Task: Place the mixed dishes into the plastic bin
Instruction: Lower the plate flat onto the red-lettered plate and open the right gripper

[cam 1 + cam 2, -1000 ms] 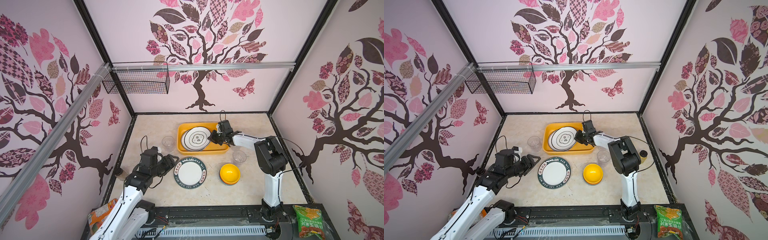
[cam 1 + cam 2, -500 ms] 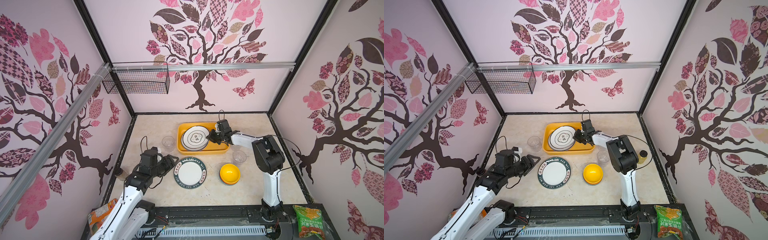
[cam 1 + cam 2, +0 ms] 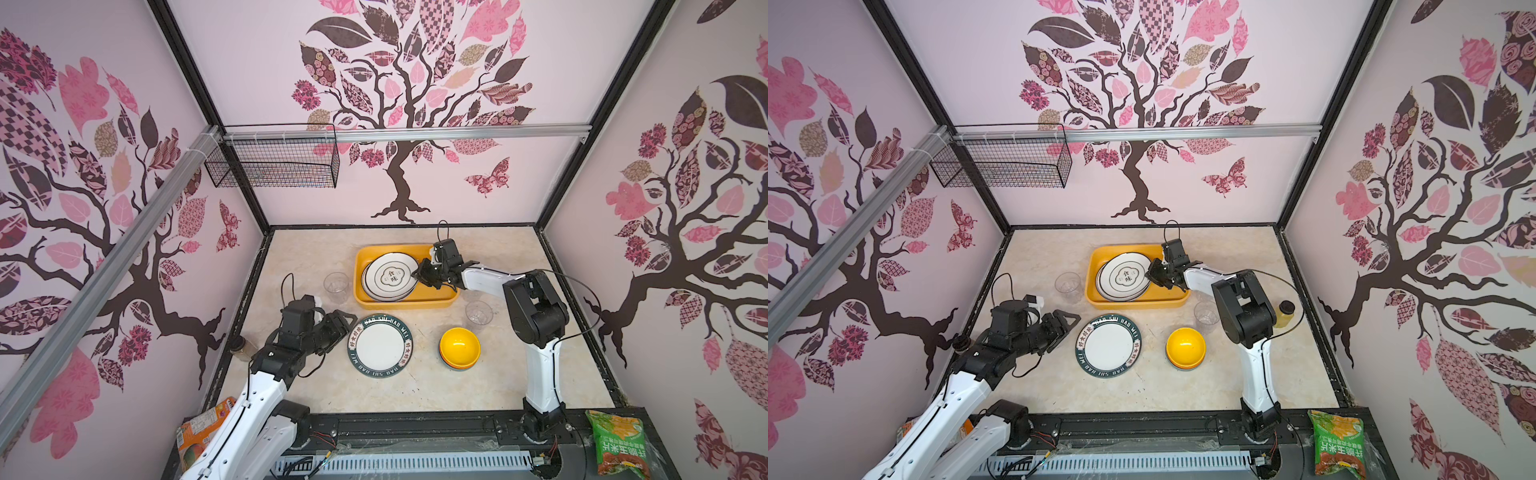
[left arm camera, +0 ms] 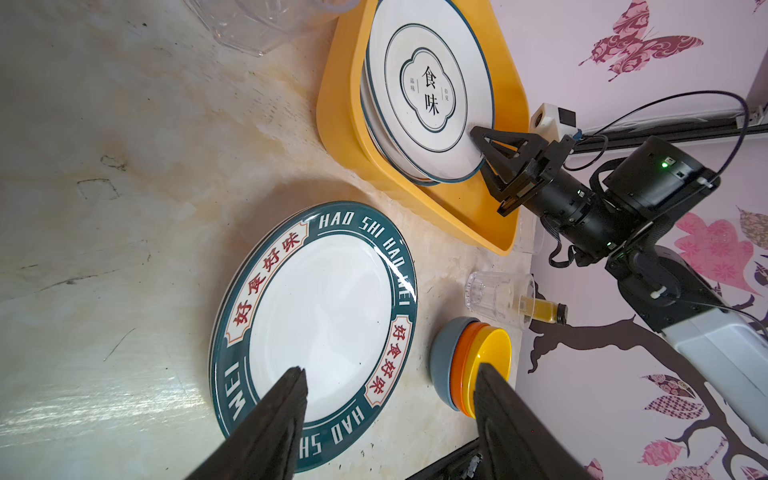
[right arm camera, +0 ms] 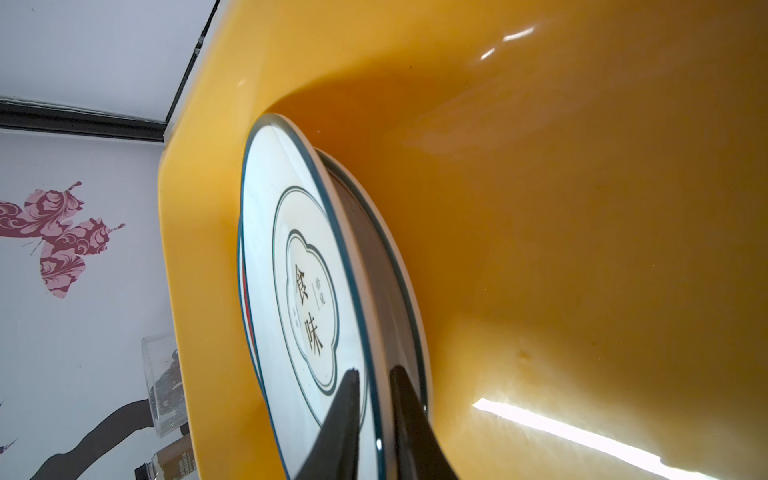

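Right wrist view puts the right hand (image 5: 374, 370) low inside the yellow plastic bin (image 5: 540, 208). Its two fingers stand narrowly apart astride the rim of the top plate (image 5: 299, 291); whether they pinch it cannot be told. In both top views that arm stretches low and nearly level from the right, over the bin's right end. The left arm is bent at the left of the counter (image 3: 415, 386). The left hand (image 3: 347, 328) is spread wide, holding nothing, just beside the green-rimmed plate (image 3: 380, 345).

Two plates show in the bin, the top one tilted on the lower. One plate, three nested bowls (image 3: 459, 345) and three clear tumblers (image 3: 336, 286) (image 3: 478, 312) stand on the counter outside it.
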Motion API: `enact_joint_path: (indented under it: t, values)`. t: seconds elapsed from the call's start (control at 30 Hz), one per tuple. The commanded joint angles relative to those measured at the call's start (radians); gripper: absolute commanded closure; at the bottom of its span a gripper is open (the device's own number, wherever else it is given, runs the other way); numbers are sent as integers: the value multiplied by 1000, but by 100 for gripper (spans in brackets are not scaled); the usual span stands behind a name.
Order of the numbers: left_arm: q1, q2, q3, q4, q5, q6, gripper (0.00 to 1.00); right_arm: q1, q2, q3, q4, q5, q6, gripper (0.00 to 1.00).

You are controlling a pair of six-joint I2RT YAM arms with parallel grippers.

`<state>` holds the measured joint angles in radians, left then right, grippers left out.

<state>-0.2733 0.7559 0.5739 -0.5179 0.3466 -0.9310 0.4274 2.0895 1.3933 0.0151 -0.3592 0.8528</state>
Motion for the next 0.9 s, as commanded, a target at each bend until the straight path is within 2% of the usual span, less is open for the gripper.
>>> enact_joint_path:
  t: [0.0, 0.07, 0.33, 0.87]
  values:
    - [6, -10, -27, 9, 11, -1, 33, -4, 37, 48, -37, 18, -22, 78]
    - [6, -10, -28, 9, 12, -3, 33, -4, 36, 54, -64, 29, -38, 75]
    - [11, -13, -30, -11, -5, 0, 33, -1, 38, 96, -165, 80, -97, 73]
    - [36, 10, -41, -41, -11, 9, 34, 6, 68, 141, -214, 49, -121, 71]
